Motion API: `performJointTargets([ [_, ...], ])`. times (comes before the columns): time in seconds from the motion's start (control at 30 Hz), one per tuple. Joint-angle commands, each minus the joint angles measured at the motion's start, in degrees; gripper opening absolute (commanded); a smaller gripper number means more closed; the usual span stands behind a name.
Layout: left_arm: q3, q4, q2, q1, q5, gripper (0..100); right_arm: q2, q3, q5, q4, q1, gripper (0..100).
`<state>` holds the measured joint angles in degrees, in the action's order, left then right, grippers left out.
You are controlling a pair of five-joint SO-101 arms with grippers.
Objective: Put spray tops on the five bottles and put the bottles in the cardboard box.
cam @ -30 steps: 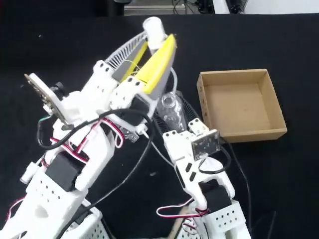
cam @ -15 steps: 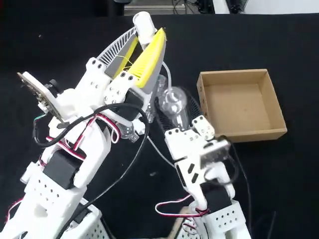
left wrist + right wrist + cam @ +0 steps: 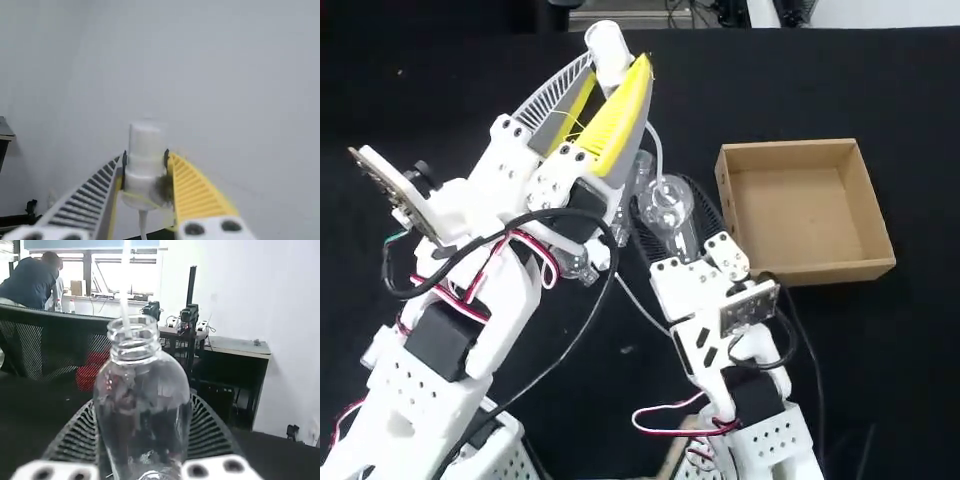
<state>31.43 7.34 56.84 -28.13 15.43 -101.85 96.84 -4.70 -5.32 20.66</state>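
Observation:
My left gripper (image 3: 612,72), with one yellow finger and one pale ribbed finger, is shut on a white spray top (image 3: 605,42) held high over the table's back. The same spray top (image 3: 144,159) sits upright between the fingers, and its thin dip tube (image 3: 656,150) hangs down to the clear bottle (image 3: 666,208). My right gripper (image 3: 670,222), with black ribbed fingers, is shut on that bottle just left of the cardboard box (image 3: 790,148). The dip tube (image 3: 124,287) enters the open neck of the bottle (image 3: 142,410). The box is empty.
Black cloth covers the table (image 3: 880,90). The left arm's white body (image 3: 450,330) fills the left side, with loose cables (image 3: 580,340) trailing between the two arms. The right arm's base (image 3: 750,430) stands at the front centre.
The left gripper has carried the spray top a little left and towards the back. The right gripper has tipped the bottle more upright, so its mouth now faces up under the tube.

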Motion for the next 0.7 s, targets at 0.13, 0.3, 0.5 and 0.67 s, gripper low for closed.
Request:
performJointTargets([
  [0.13, 1.89, -0.97, 0.0, 0.31, 0.26, 4, -1.1, -0.13, 0.0, -8.35, 0.53, 1.1],
  [0.3, 6.9, -1.14, 0.0, 0.31, 0.26, 4, -1.1, -0.13, -0.18, -8.62, 0.26, 1.1],
  [0.5, 8.57, -0.88, 0.0, 0.31, 0.26, 4, -1.1, -0.13, -0.35, -8.7, 0.26, 1.1],
  [0.67, 11.3, -0.7, 0.0, -2.24, 0.26, 4, -1.1, -0.13, -0.35, -8.7, 0.26, 1.1],
])
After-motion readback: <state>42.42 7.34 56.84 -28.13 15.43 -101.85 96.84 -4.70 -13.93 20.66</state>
